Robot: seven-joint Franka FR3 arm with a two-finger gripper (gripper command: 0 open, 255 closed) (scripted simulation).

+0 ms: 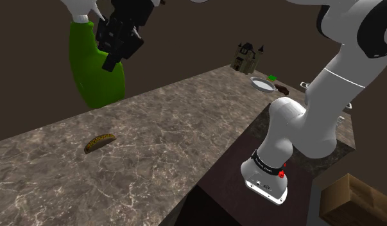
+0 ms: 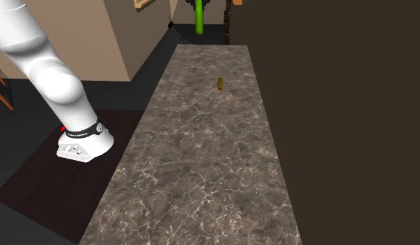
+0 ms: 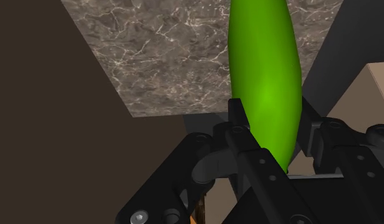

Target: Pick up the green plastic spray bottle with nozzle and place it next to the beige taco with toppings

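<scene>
At upper left the black end effector (image 1: 113, 56) clamps the rounded green bottle (image 1: 94, 74), whose smooth side may slip before reaching the brownish taco (image 1: 99, 142).

bottle (image 1: 95, 70) top cut off, taco (image 2: 220, 84) toppings too small

Green bottle (image 3: 263, 76), seemingly in pincer (image 3: 272, 127)

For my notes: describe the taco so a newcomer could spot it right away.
Find the long marbled countertop. In the shoulder view, follow it left, toward the green bottle held up in the air. The taco lies there alone: a small curved yellow-brown shell with dark specks, far from the round dish at the other end.
</scene>
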